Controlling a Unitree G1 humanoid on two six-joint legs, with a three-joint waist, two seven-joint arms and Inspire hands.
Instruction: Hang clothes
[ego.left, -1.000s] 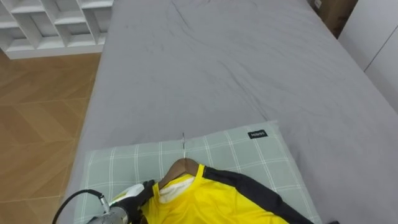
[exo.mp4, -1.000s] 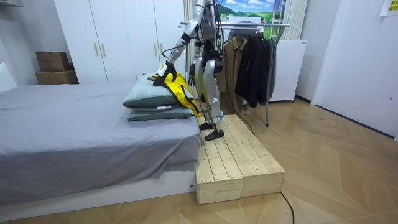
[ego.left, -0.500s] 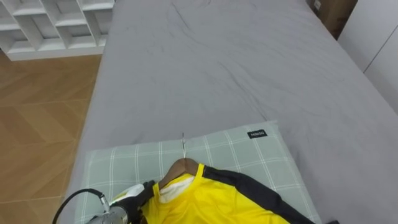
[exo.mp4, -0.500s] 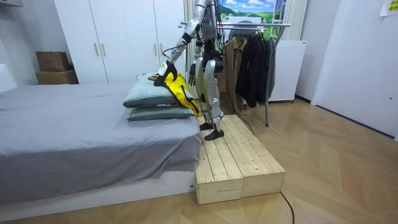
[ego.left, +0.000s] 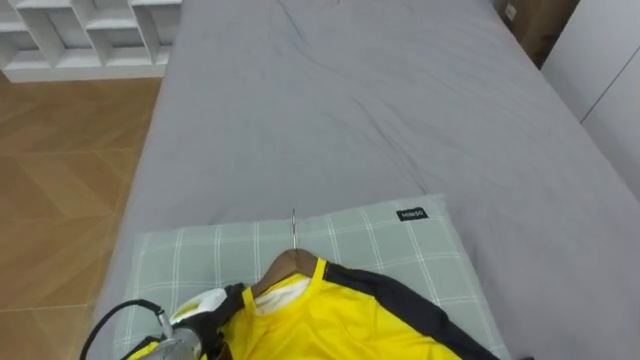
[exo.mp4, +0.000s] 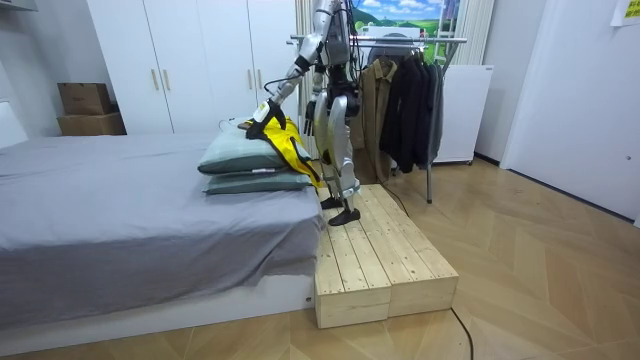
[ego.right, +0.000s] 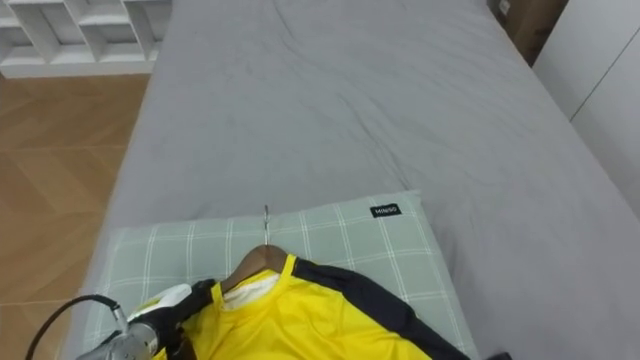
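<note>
Seen from the robot's head: a white shelf (ego.left: 90, 35) stands on the wood floor (ego.left: 60, 170) at far left, beside a grey bed (ego.left: 400, 100) that runs away from the camera. At the lower left the left hand (ego.left: 205, 308) lies against the left shoulder of a yellow shirt (ego.left: 330, 325) with black sleeves. Whether it is clenched on the cloth or merely resting there cannot be told. The shirt sits on a wooden hanger (ego.left: 283, 268) whose metal hook (ego.left: 294, 232) points up the bed, and both lie on a green checked pillow (ego.left: 370, 245) at the bed's near end. From across the room, left to right: cardboard boxes (exo.mp4: 85, 108) by a white wardrobe (exo.mp4: 180, 60); the bed, with the pillow stacked on a second one; the shirt draped over the pillows' end toward the robot; and the robot itself, upright on a wooden platform (exo.mp4: 375, 255) set at the bed's end, one arm stretched down to the shirt. Behind it — at the room view's right — a rack (exo.mp4: 420, 40) carries dark coats (exo.mp4: 405, 100).
</note>
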